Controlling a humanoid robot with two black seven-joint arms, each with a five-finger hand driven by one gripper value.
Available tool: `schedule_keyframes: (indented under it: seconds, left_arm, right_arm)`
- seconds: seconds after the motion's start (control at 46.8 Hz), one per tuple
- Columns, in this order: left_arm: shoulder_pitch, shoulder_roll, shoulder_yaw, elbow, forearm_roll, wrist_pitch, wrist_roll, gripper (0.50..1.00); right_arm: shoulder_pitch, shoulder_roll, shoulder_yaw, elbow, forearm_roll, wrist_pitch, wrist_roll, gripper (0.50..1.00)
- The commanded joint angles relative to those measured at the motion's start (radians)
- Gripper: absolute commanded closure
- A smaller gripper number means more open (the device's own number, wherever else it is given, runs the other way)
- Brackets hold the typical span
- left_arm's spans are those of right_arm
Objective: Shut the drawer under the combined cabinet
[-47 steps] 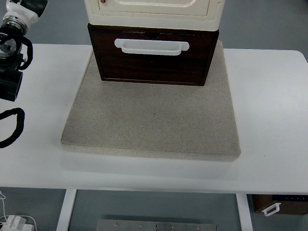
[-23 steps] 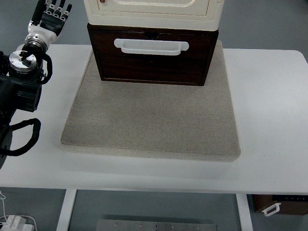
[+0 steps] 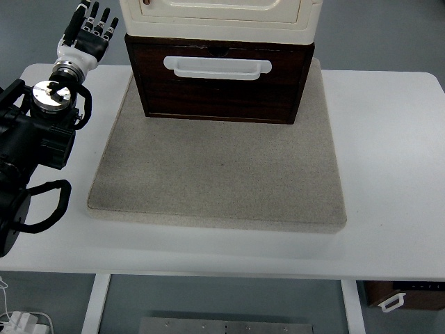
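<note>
A white tabletop (image 3: 389, 174) carried a grey mat (image 3: 215, 174), and at the mat's far edge stood the combined cabinet: a cream upper unit (image 3: 222, 17) set on a dark wooden drawer (image 3: 222, 83) with a white handle (image 3: 217, 66). The drawer front sat flush with the cream unit above it, so it looked to be shut. From here, I judged, the risk lay in any push — an off-centre or glancing contact might slide the whole cabinet across the mat. The left robot hand (image 3: 88, 33) hovered at the far left, beside the cabinet but apart from it, its fingers (image 3: 97, 15) extended and loosely spread, holding nothing and touching nothing. No right arm was in sight
</note>
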Motion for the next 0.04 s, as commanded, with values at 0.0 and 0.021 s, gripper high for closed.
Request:
schedule_keyframes:
  seconds: [0.0,0.021]
  left_arm:
    - [0.0,-0.003,0.002,0.0,0.003,0.0,-0.002,0.5]
    - [0.0,-0.004,0.003,0.001,0.006,0.0,-0.002,0.5]
  right_arm:
    - [-0.002,0.0,0.0,0.0,0.0,0.002,0.0,0.548]
    - [0.0,0.0,0.0,0.0,-0.002,0.003,0.0,0.548]
